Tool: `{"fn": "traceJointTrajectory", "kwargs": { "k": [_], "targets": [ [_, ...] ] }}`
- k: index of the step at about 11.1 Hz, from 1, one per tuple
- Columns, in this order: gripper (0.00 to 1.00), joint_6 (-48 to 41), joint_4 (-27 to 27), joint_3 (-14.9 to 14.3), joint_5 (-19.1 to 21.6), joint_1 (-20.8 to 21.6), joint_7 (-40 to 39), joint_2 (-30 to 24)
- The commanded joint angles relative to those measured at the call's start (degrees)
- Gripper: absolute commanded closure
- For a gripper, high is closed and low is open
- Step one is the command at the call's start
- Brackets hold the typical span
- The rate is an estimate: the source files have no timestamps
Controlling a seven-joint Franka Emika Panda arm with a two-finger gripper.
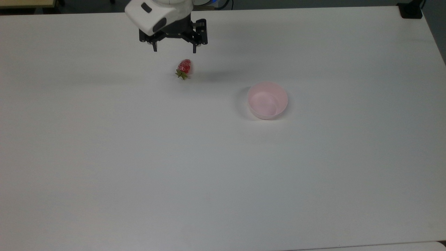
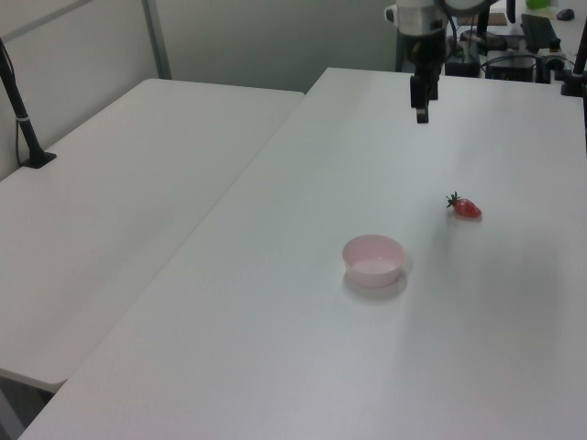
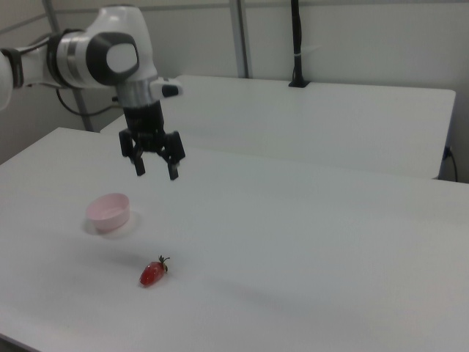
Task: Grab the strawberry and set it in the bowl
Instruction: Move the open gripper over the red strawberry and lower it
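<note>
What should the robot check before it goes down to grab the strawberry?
1. Hand open: ok. The hand has its two fingers spread apart with nothing between them.
2. Strawberry free to grab: ok. The strawberry lies alone on the table, with nothing touching it.
3. Hand lined up over the strawberry: not ok. In the right view the hand hangs well above the table, and in the top view it is off towards the top edge from the strawberry.
4. Bowl ready: ok. The bowl stands upright and looks empty.
5. Path from strawberry to bowl: ok. Only bare table lies between them.
</note>
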Motion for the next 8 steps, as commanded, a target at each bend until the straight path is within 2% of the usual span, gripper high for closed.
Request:
{"fn": "traceJointTrajectory", "kwargs": {
  "k": [1,6,8],
  "targets": [
    [0.00,3.4,-9.5,-0.4,0.8,0.6,-0.7,-1.2],
    [0.00,17.5,-24.1,-0.4,0.7,2.7,-0.4,-1.2],
    [0.05,18.1,-25.2,-0.4,0.7,2.4,-0.7,-0.9]
  ]
}}
